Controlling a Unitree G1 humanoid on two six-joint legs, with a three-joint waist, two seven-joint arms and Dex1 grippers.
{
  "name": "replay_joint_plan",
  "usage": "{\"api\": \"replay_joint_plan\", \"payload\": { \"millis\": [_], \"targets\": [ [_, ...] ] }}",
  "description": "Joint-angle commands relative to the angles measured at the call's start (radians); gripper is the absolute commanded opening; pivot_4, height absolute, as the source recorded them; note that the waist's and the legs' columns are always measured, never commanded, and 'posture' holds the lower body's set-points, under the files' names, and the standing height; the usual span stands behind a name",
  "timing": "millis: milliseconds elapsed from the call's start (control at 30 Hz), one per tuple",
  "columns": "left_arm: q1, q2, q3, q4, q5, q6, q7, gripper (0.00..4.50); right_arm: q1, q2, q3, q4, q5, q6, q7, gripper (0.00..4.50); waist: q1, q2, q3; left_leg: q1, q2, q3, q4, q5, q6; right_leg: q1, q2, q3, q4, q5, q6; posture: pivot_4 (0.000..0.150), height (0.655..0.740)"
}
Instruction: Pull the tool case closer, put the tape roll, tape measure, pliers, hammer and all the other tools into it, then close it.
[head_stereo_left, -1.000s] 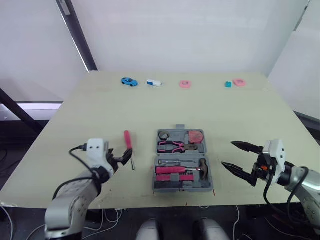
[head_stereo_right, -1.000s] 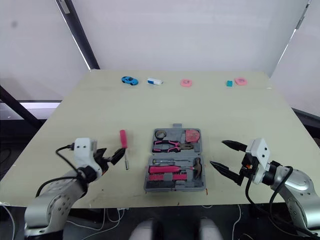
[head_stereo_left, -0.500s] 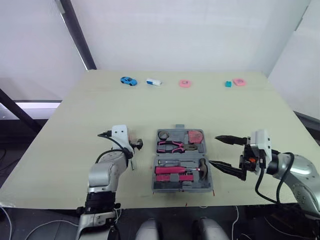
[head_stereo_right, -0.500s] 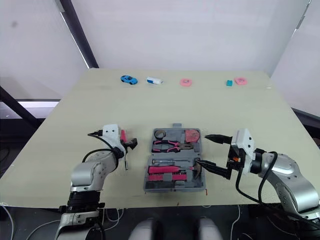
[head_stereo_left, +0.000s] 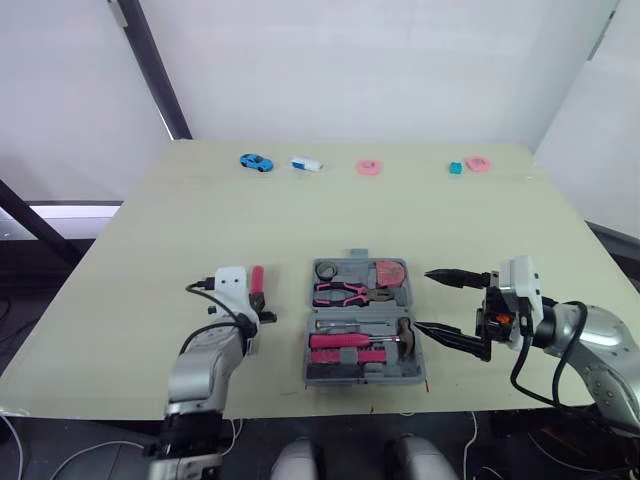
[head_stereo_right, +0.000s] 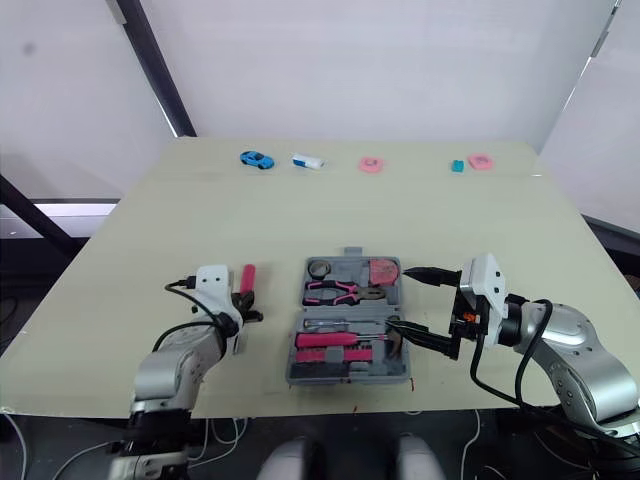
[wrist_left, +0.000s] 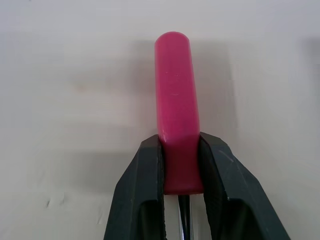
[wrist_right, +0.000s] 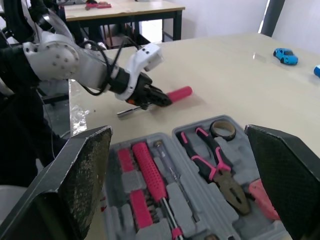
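screwdriver handle (wrist_left: 176, 115): pink plastic, smooth and pretty glossy, soft sheen above where the fingers pinch it
screwdriver shaft (wrist_left: 184, 217): bare shiny metal, down between the fingers
left fingers (wrist_left: 142, 195): black plastic, matt, faintly speckled
right fingers (wrist_right: 80, 185): black too, but the inner pads look rough and grainy, kinda sandpapery
tool case (wrist_right: 181, 196): grey moulded plastic, dull finish
pliers (wrist_right: 217, 170): pink and black grips, dark dull metal head
table (head_stereo_left: 330, 210): pale, matt, smooth, a few faint scuffs beside the left fingers

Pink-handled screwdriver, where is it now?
In the left eye view the screwdriver is on the table just left of the open tool case, its handle pinched in the left claw.
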Motion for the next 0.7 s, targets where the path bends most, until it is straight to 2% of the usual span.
{"api": "replay_joint_plan", "payload": {
  "millis": [33, 267, 433, 500, 567, 600, 667, 700],
  "targets": [
    [0.117, 0.049, 0.001, -0.172, -0.045, 0.016, -0.093, 0.45, 0.013, -0.015, -0.001, -0.036, 0.012, -0.012, 0.031, 4.50, 0.003, 0.000, 0.000, 0.000, 0.000, 0.000, 0.000, 0.000, 0.000, 0.000, 0.000, 0.000, 0.000, 0.000, 0.000, 0.150, 0.7400],
    [0.306, 0.044, 0.004, -0.325, -0.063, 0.018, -0.118, 0.45, 0.043, -0.022, 0.008, -0.037, -0.007, -0.031, 0.055, 4.50, 0.009, 0.000, 0.000, 0.000, 0.000, -0.001, 0.000, 0.000, 0.000, 0.000, -0.002, 0.000, -0.001, -0.002, -0.003, 0.150, 0.7400],
    [0.299, 0.009, 0.001, -0.304, -0.049, 0.005, -0.091, 0.45, 0.048, -0.017, 0.015, -0.036, -0.014, -0.035, 0.054, 4.50, 0.009, 0.000, 0.000, 0.000, 0.000, -0.001, 0.000, 0.000, 0.000, -0.001, -0.002, 0.000, -0.001, -0.002, -0.003, 0.150, 0.7400],
    [0.290, -0.001, 0.003, -0.300, -0.052, 0.014, -0.085, 1.48, 0.048, -0.018, 0.017, -0.035, -0.014, -0.036, 0.055, 4.50, 0.009, -0.001, 0.001, 0.000, 0.000, -0.001, 0.000, 0.000, 0.000, 0.000, -0.002, 0.000, -0.001, -0.002, -0.003, 0.150, 0.7400],
    [0.289, -0.002, 0.001, -0.304, -0.050, 0.023, -0.082, 2.27, 0.047, -0.018, 0.017, -0.032, -0.014, -0.039, 0.057, 4.50, 0.008, -0.001, 0.001, 0.000, 0.000, -0.001, 0.000, 0.000, 0.000, 0.000, -0.001, 0.000, -0.001, -0.002, -0.003, 0.150, 0.7400],
    [0.293, -0.005, 0.006, -0.312, -0.051, 0.026, -0.079, 2.92, 0.050, -0.018, 0.017, -0.031, -0.015, -0.042, 0.059, 4.50, 0.007, -0.001, 0.001, 0.000, 0.000, -0.001, 0.000, 0.000, 0.000, -0.001, -0.001, 0.000, -0.001, -0.002, -0.003, 0.150, 0.7400],
    [0.302, -0.006, 0.022, -0.330, -0.061, 0.032, -0.076, 3.67, 0.054, -0.019, 0.015, -0.030, -0.014, -0.045, 0.061, 4.50, 0.006, -0.001, 0.001, 0.000, 0.000, -0.001, 0.000, 0.000, 0.000, -0.001, -0.001, 0.000, -0.001, -0.002, -0.003, 0.150, 0.7400],
    [0.310, 0.002, 0.035, -0.347, -0.072, 0.035, -0.088, 3.87, 0.056, -0.019, 0.015, -0.030, -0.014, -0.046, 0.062, 4.50, 0.006, -0.001, 0.001, 0.000, 0.000, -0.001, 0.000, 0.000, 0.000, -0.001, -0.001, 0.000, -0.001, -0.002, -0.003, 0.150, 0.7400]
  ]
}}
